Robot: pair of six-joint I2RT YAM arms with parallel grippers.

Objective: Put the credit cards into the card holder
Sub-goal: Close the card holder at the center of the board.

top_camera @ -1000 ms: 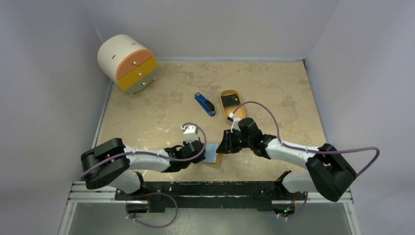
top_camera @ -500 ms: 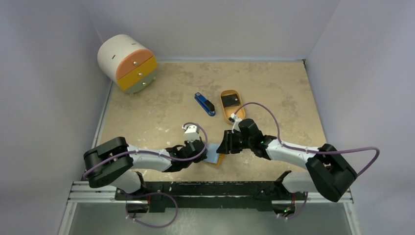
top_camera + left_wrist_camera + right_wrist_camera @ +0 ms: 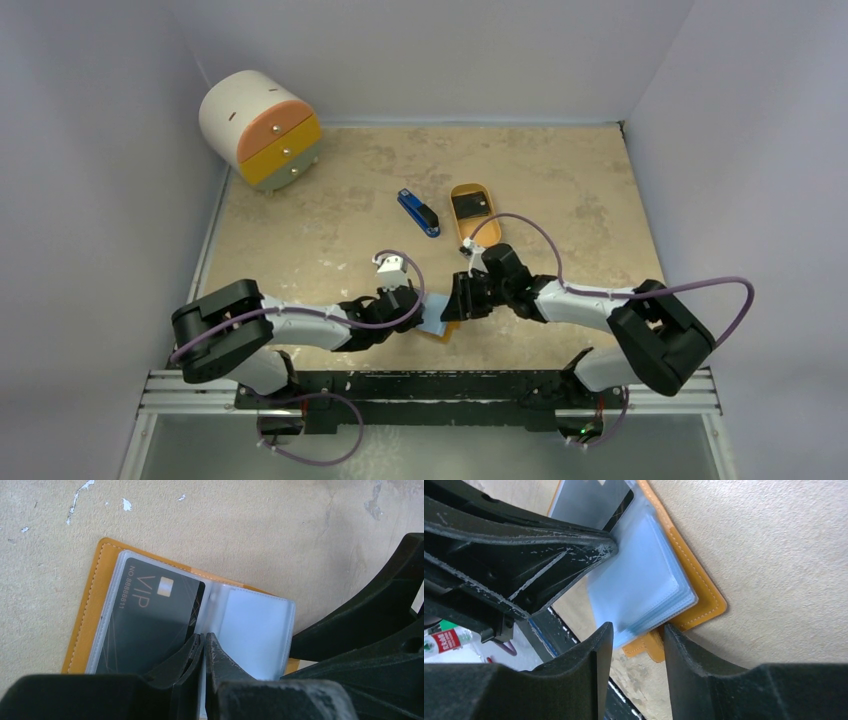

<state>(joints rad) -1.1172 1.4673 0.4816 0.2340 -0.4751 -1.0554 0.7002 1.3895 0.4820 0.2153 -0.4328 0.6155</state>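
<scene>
Centrally, low in the top view, the card holder point(image 3: 91, 605) lies open and flat on the table point(image 3: 560, 180), with a claw at each side. The left claw point(image 3: 204, 639) is closed, its tips meeting on the spine of the clear sleeves point(image 3: 639, 590). Whether a leaf is pinched between them cannot be told. One credit card, the black VIP card point(image 3: 145, 630), sits inside the sleeve at the left of the left wrist frame, its long axis running nearly up and down that frame.

The right claw point(image 3: 636, 632) stands part open, its jaws either side of the lower corner of the sleeve stack, with the holder's orange corner just behind. No firm clamp is evident. A second card point(image 3: 470, 205) lies in the upper end of the oval tray point(image 3: 456, 212), above centre in the top view and well apart from the holder. It lies almost straight up-frame from the right claw, so the right arm is judged the nearer. Its long axis is too small to read.
</scene>
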